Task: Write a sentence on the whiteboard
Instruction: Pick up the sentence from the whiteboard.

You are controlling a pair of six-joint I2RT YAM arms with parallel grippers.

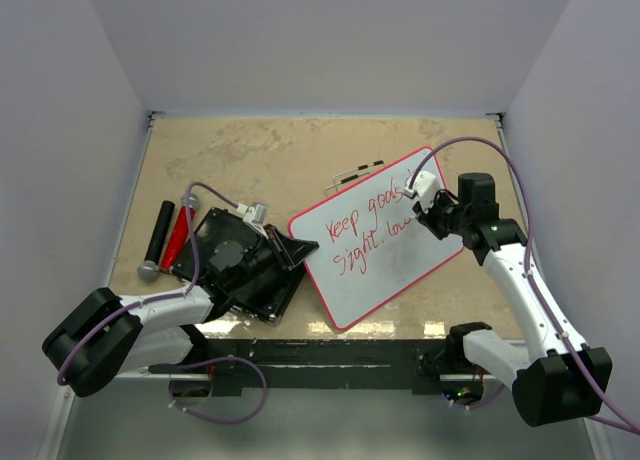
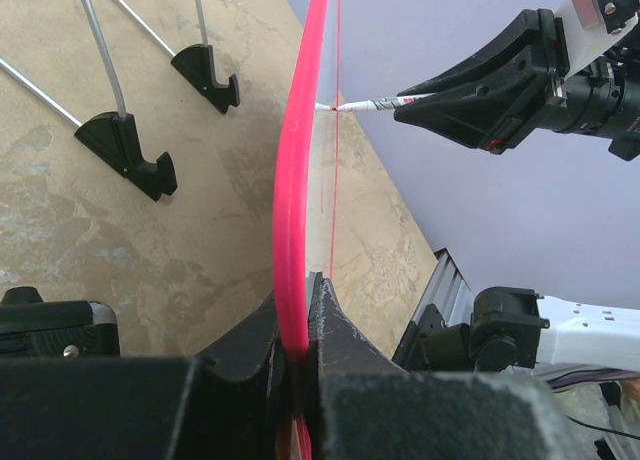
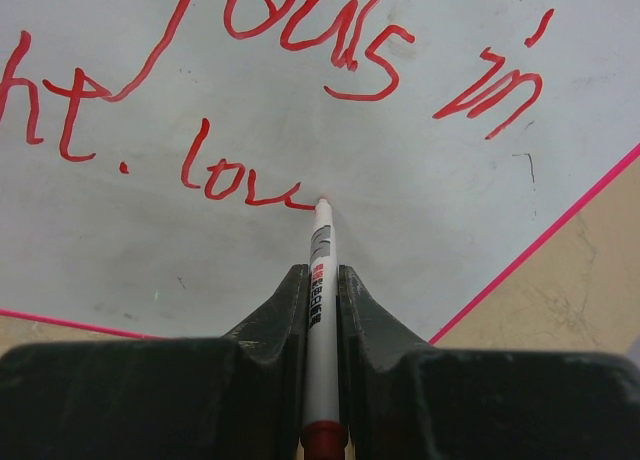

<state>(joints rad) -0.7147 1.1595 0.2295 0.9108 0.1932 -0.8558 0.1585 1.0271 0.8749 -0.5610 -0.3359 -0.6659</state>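
The whiteboard (image 1: 400, 270) lies tilted on the tan table, white with a thin red rim (image 2: 290, 230). My left gripper (image 1: 300, 248) is shut on its left edge, with the rim pinched between the black jaws (image 2: 297, 355). In red, the sentence (image 1: 365, 230) reads "Keep goals in" over "sight. lov" (image 3: 240, 180). My right gripper (image 1: 425, 205) is shut on a white marker (image 3: 320, 270). The marker's tip touches the board at the end of "lov". From the left wrist, the marker (image 2: 365, 105) meets the board edge-on.
A black ribbed slab (image 1: 235, 265) lies under my left arm. A black cylinder (image 1: 158, 235) and a red microphone (image 1: 180, 235) lie at the far left. Wire stand legs with black feet (image 2: 130, 145) rest behind the board (image 1: 355, 175).
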